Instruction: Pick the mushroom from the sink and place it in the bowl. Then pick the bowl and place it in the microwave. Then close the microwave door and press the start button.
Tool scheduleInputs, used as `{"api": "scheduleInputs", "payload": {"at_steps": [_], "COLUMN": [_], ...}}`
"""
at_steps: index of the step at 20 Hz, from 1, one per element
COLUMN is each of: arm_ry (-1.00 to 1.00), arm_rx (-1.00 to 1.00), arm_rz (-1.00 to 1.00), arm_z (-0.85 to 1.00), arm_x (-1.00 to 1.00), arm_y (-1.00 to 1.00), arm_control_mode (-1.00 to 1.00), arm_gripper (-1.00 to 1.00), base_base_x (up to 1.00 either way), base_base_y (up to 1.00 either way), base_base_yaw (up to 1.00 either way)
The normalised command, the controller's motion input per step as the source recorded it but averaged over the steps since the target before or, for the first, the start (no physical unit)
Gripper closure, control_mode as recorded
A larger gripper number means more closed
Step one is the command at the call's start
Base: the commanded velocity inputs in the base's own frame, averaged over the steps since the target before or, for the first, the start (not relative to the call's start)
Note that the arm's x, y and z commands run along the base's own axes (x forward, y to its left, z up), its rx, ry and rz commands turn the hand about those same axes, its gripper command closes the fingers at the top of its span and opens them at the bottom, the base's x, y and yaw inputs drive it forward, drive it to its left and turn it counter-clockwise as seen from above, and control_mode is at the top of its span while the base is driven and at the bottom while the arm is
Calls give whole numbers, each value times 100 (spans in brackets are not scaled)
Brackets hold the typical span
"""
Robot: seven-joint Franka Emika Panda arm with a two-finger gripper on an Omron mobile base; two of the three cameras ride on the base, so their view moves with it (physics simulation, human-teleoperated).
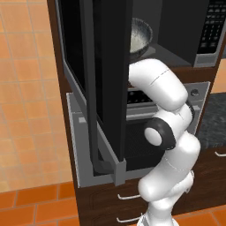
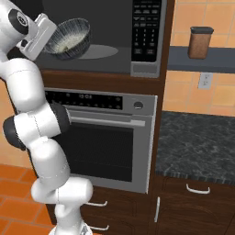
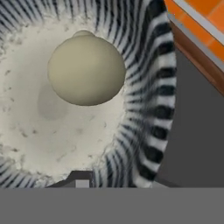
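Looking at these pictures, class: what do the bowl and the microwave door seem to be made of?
Bowl: looks like woven material, judging by its fine striped, faceted wall, though that could be glazed ceramic. Microwave door: glossy black panel, probably glass, with a grey metal-looking frame.

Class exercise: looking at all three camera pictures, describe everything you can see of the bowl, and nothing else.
The bowl is small and round, with a striped, meshed black-and-white wall and a pale speckled inside. It looks woven. It sits tilted at the mouth of the open microwave, seemingly raised above its floor, with the gripper at its rim; the jaws look closed on the wall. The cream mushroom lies inside, cap towards the hand camera. Whether the base touches the floor cannot be told.
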Motion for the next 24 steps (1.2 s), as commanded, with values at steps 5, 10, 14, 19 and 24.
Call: {"api": "scheduleInputs", "payload": {"at_steps": [5,10,14,19,24], "arm_ry": [0,-3,-14,-16,-24], "arm_rx": [2,0,-8,-28,-30], "arm_rz": [27,30,39,40,32], "arm_z": [0,22,66,11,17], "arm_x": [5,58,66,34,-51], "arm_y": [-61,-77,-91,-82,-17], "arm_control_mode": [-100,-100,-100,-100,-100], "arm_gripper": [-100,-100,-100,-100,-100], "base_base_x": [0,0,0,0,0], "base_base_y": [0,0,0,0,0], "base_base_yaw": [0,0,0,0,0]}}
